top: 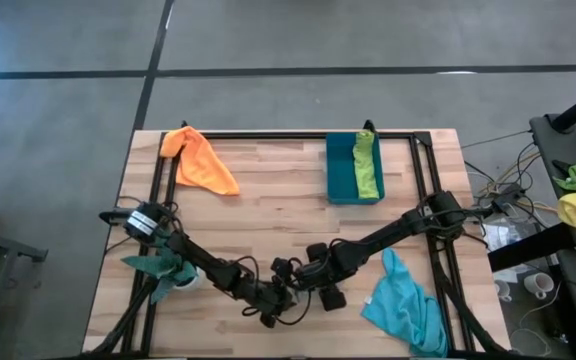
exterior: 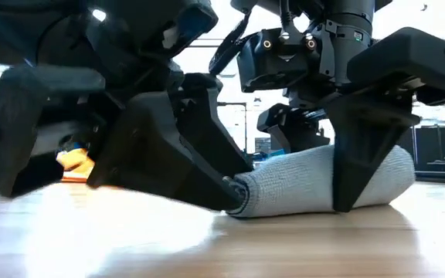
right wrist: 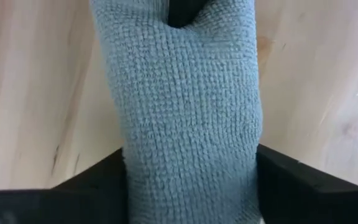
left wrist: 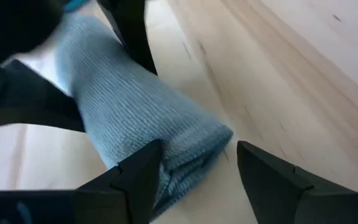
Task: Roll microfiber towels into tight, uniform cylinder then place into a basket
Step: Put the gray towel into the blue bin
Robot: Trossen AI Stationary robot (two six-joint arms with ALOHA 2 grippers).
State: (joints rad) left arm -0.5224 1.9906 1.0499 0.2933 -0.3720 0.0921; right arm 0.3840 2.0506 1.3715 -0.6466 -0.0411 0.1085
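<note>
Low view gives me the clearest read: the rolled grey microfiber towel [exterior: 315,184] lies on its side on the pale wooden table [exterior: 207,247], a tight cylinder of ribbed cloth; my right gripper [exterior: 365,166] comes down from above and one dark finger stands across the front of the roll, its tip at the wood; in the right wrist view the grey roll fills the gap between both fingers [right wrist: 291,186], touching each, so I read this gripper as clamped around the roll; my left gripper [exterior: 207,181] sits at the roll's other end, a finger tip touching the spiralled end face; in the left wrist view its two fingers [left wrist: 135,180] stand apart, one pressed against the side of the roll's end, the other clear of the cloth with bare wood between, so these fingers are parted and grip nothing; from the high view both grippers meet near the table's front edge; well away from the fingers, at the far side, the shallow rectangular teal-blue plastic basket [top: 342,170] holds a lime green towel [top: 367,166]; a loose orange towel [top: 200,160] lies at the far left corner; a crumpled turquoise towel [top: 408,305] lies near the right arm.
</note>
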